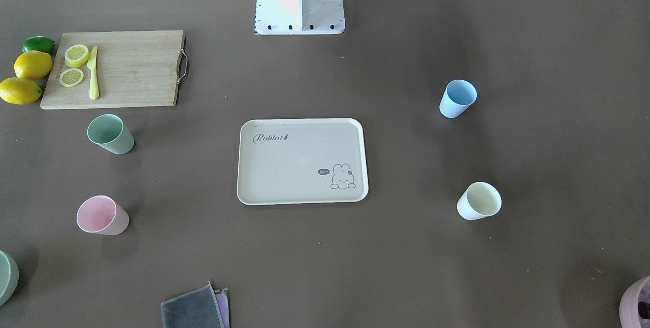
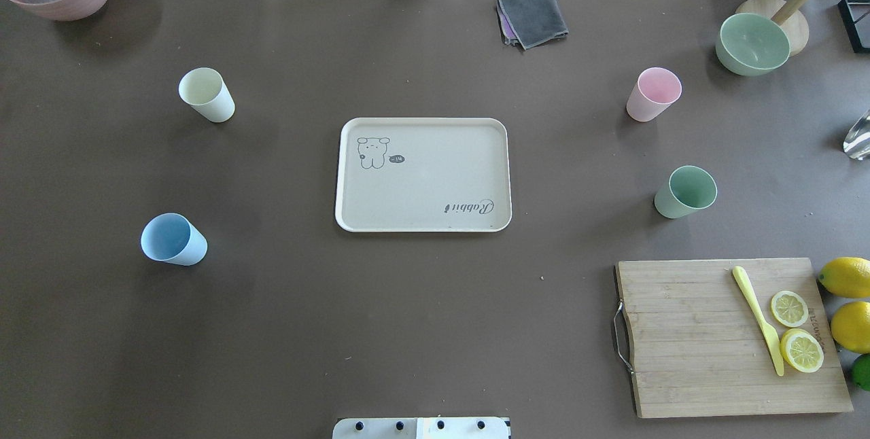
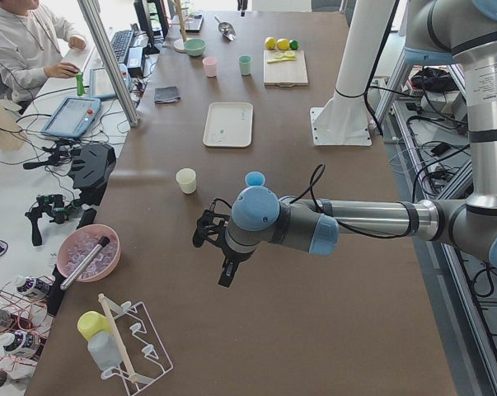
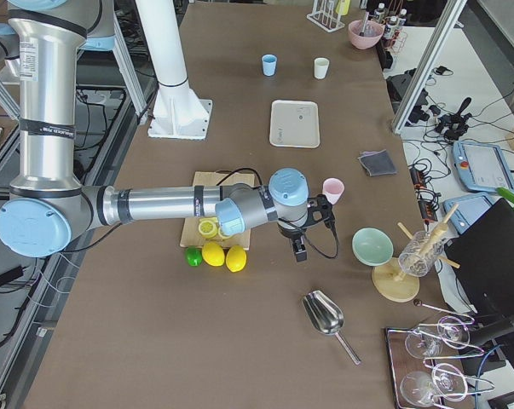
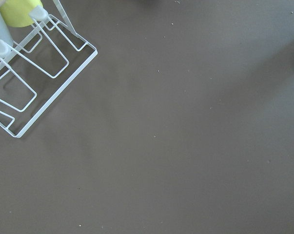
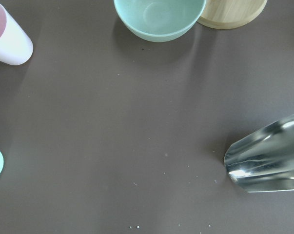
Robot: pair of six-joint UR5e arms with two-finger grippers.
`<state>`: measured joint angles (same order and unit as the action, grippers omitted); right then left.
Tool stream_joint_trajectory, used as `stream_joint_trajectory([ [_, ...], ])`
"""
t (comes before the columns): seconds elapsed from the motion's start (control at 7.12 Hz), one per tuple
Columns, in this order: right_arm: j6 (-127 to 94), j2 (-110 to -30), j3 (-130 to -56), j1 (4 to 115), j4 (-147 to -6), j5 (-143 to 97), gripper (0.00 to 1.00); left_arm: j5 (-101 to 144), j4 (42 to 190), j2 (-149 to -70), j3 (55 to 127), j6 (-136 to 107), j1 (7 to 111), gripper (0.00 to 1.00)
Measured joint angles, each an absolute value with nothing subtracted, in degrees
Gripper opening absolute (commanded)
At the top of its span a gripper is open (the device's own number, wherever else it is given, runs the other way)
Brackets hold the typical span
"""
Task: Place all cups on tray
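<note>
Both grippers show in side views only; left gripper (image 3: 215, 247) and right gripper (image 4: 312, 223): open. Left gripper above bare table (image 2: 421, 330), past cream cup (image 2: 206, 94) and blue cup (image 2: 172, 240). Right gripper near pink cup (image 2: 653, 94). Tray (image 2: 435, 174) at table centre. Cream cup, blue cup on robot's left of tray; pink cup, green cup (image 2: 686, 191) on right. All four upright on table, well apart from tray.

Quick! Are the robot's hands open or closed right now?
Left gripper: open.
Right gripper: open too.
</note>
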<state>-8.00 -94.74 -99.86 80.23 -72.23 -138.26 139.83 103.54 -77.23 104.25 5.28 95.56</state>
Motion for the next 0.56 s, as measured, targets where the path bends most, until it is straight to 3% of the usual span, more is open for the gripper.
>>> stream_joint_trajectory([
  [0.14, -16.4, -94.2, -101.9, 75.5, -71.1, -137.5, 1.00, 139.9, 105.3, -76.9, 104.4, 2.7, 95.3, 0.90],
  [0.56, -37.1, -92.3, -104.1, 62.7, -65.0, -130.3, 0.95, 139.9, 107.8, -77.0, 107.5, -6.3, 89.2, 0.89],
])
